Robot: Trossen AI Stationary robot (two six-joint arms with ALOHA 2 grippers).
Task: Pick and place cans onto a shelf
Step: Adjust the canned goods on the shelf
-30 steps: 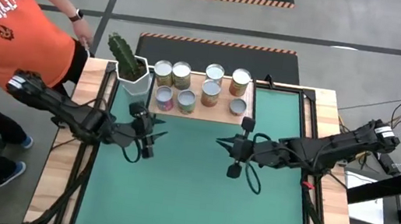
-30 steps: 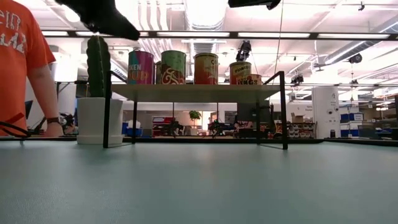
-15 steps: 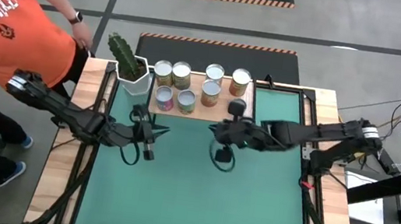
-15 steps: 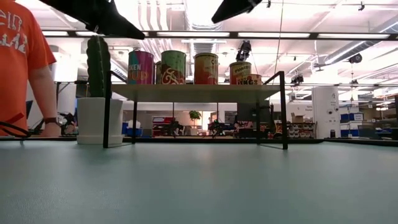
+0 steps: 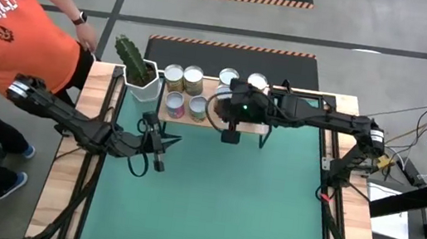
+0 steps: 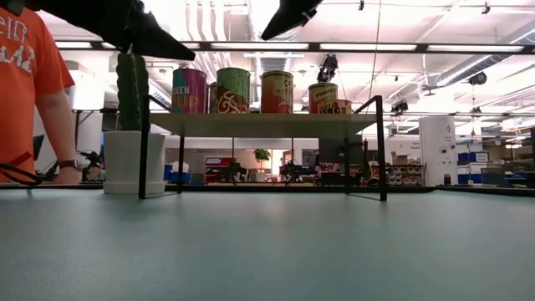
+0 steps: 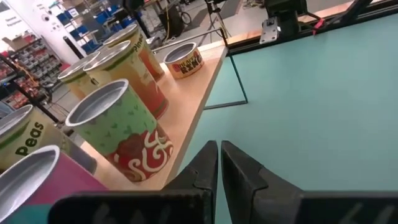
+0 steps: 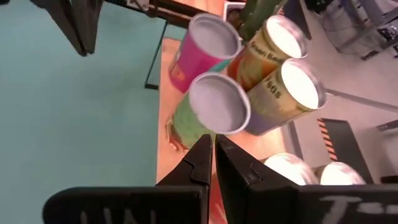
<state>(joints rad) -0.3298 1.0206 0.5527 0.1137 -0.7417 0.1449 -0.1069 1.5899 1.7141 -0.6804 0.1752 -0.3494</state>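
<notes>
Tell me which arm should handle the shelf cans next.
Right. Its gripper hangs at the shelf's front edge, fingers shut, facing the cans. The left gripper, also shut, sits farther out over the mat.

Cans (image 5: 192, 91) upright in a cluster on the shelf (image 6: 263, 123) at the far edge of the table.

The shelf is a low light-wood board on thin black legs, standing level on the far part of the green mat, slightly left of centre. In the low view the tins stand in a row along it: a pink-labelled can (image 6: 189, 90) at the left, then a green-and-red one (image 6: 233, 90), an orange-red one (image 6: 277, 91), a shorter yellow-orange one (image 6: 323, 97), and a low flat tin (image 7: 184, 60) at the right end. From above they form two rows, far and near, all with shiny silver tops up, set close beside one another.
</notes>
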